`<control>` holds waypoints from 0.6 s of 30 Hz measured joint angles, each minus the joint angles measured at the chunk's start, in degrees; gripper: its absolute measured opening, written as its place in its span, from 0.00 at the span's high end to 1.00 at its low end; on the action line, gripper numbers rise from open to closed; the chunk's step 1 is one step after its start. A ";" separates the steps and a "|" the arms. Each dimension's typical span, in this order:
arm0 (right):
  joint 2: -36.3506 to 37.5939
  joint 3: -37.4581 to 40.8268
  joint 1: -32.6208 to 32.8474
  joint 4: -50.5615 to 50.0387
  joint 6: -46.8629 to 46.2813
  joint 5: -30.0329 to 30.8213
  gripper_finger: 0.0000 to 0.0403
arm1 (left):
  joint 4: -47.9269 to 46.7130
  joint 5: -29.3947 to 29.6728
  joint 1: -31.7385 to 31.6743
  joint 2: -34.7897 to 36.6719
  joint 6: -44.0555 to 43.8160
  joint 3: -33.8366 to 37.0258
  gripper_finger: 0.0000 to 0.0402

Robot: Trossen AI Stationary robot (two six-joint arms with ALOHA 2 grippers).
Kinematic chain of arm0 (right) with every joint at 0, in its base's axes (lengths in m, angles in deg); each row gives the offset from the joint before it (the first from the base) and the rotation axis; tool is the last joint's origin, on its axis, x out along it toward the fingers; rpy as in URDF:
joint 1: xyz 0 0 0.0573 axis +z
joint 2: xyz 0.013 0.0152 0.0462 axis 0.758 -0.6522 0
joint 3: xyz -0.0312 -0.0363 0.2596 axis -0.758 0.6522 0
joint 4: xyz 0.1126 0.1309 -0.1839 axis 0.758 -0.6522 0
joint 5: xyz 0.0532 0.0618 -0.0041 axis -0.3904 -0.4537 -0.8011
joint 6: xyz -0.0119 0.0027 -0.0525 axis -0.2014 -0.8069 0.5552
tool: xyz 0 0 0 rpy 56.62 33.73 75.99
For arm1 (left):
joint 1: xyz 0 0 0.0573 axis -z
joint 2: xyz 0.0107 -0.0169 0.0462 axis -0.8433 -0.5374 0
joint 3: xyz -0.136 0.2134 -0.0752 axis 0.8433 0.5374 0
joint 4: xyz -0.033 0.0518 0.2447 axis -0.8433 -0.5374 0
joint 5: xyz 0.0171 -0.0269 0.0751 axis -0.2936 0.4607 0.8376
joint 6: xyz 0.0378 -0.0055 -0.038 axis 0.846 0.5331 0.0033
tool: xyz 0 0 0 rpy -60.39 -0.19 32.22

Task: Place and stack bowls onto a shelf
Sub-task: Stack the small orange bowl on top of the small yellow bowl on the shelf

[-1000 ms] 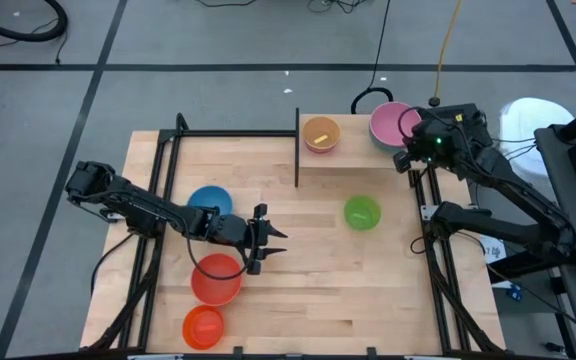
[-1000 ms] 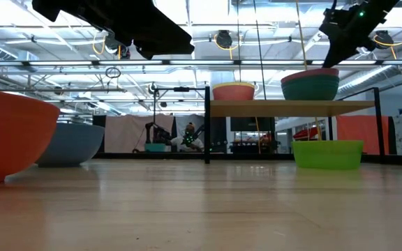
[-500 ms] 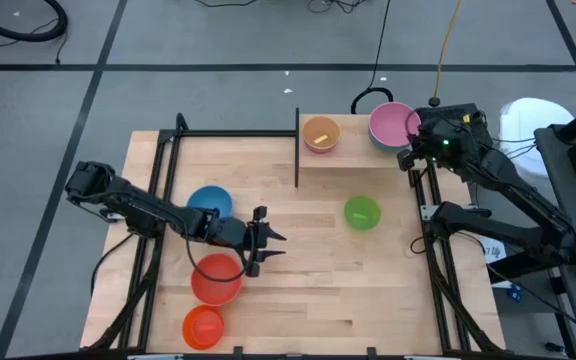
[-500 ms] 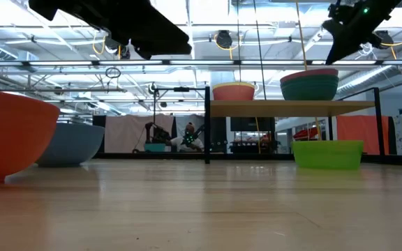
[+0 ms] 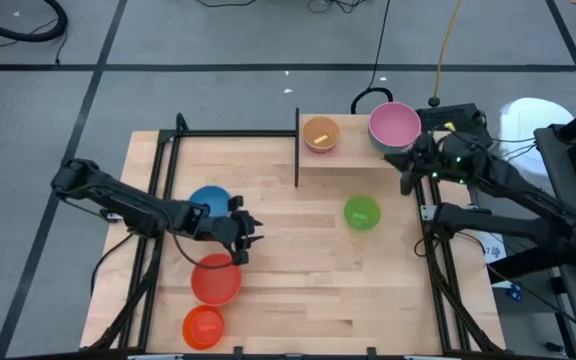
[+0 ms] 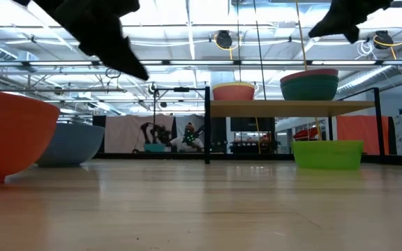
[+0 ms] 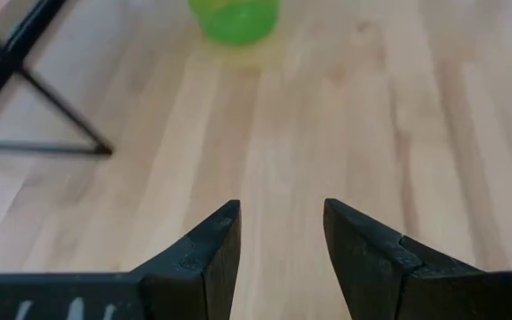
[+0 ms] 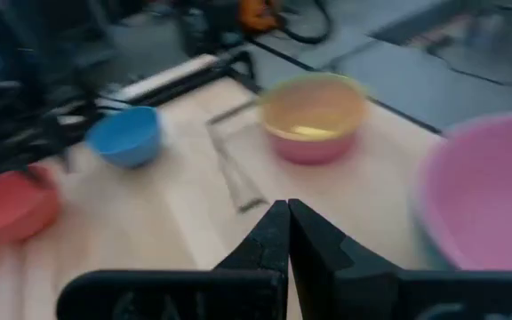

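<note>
Pink bowl (image 5: 394,125) tops a stack at the shelf's (image 5: 353,160) far right; left gripper (image 5: 245,236) hovers above the red bowl (image 5: 215,279). Low down, lime bowl (image 6: 327,154) sits under the shelf. Left fingers (image 7: 204,252) gape empty; right gripper (image 8: 288,233) is pressed closed, empty.

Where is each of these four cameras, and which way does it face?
High: overhead, facing straight down; both arms show.
Low: at tabletop height, facing the shelf; arms overhead.
Left wrist: behind the open left tool, facing the green bowl.
Right wrist: behind the shut right tool, facing the pink bowl.
All but the right wrist show the green bowl.
</note>
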 joint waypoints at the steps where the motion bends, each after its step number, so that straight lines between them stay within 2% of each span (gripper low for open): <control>1: 0.00 1.17 2.01 2.27 -0.04 -0.24 1.00 | -1.90 0.29 -0.02 0.67 -0.50 0.00 0.58; 5: -0.24 6.17 9.61 12.55 -1.37 -1.17 1.00 | -8.14 1.08 -0.07 2.93 -3.45 0.00 0.58; 13: -6.04 11.31 24.46 16.35 -6.25 14.84 1.00 | -22.87 1.07 -0.07 5.53 -11.97 0.00 0.58; 18: -10.82 16.27 32.75 26.87 -6.93 18.03 1.00 | -26.74 0.66 0.89 5.92 -14.20 0.00 0.58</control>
